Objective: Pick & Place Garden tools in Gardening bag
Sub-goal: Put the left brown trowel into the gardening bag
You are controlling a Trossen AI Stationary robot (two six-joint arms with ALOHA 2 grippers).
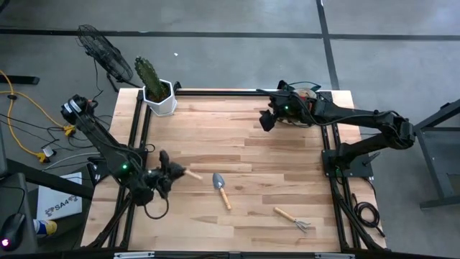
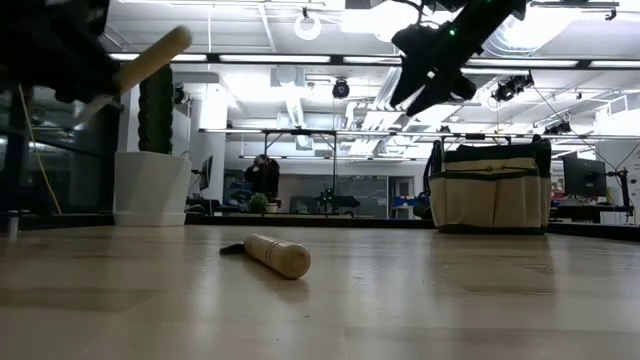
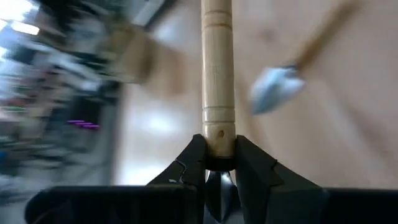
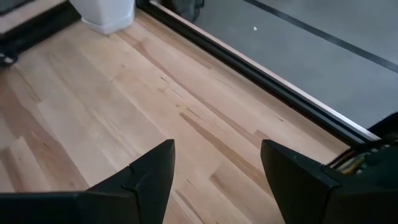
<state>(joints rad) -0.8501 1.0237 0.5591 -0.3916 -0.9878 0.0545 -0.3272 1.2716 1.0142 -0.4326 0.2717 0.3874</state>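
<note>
My left gripper (image 1: 169, 173) is at the table's left side, above the wood, shut on a wooden-handled tool (image 1: 192, 175). The tool's handle (image 3: 217, 68) sticks out past the fingertips, and its metal end is hidden between the fingers. A metal trowel (image 1: 221, 188) lies flat on the table just right of it; its handle end also shows in the low view (image 2: 278, 255). A small rake (image 1: 295, 219) lies near the front right. The tan gardening bag (image 2: 490, 188) stands at the far right, partly under my right arm. My right gripper (image 4: 216, 165) is open and empty, high above the far middle of the table (image 1: 267, 119). My left gripper pinches the tool between its two fingers at the handle's end by the metal neck (image 3: 219, 148). The tool lies along the fingers, and the handle points on toward the table's right. It is lifted clear of the table, and the handle's free end (image 2: 165, 48) tilts upward.
A white hexagonal pot with a cactus (image 1: 159, 95) stands at the far left corner. A fan (image 1: 100, 50) stands on the floor beyond the table. Bare wood (image 1: 237, 140) lies between the two grippers.
</note>
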